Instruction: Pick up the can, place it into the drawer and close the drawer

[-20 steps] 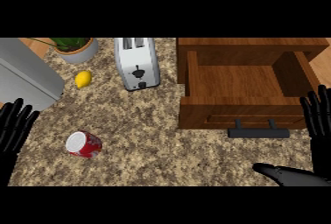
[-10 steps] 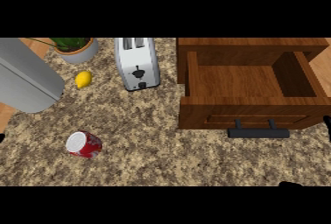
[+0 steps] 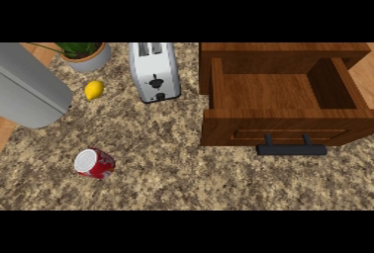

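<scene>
A red can (image 3: 94, 163) with a white top stands on the speckled counter at the lower left. At the right, a wooden drawer (image 3: 280, 97) is pulled open, its inside bare, with a black handle (image 3: 291, 148) on its front. A grey object stands at the upper left. Neither hand shows in the head view.
A white toaster (image 3: 155, 70) stands at the back centre. A yellow lemon (image 3: 93, 90) lies left of it, and a potted plant (image 3: 82, 53) sits at the back left. Speckled counter (image 3: 182, 173) stretches between the can and the drawer.
Both black hands, seen at the left and right edges and lower right a second ago, have left the view. The grey object at the upper left has not moved.
</scene>
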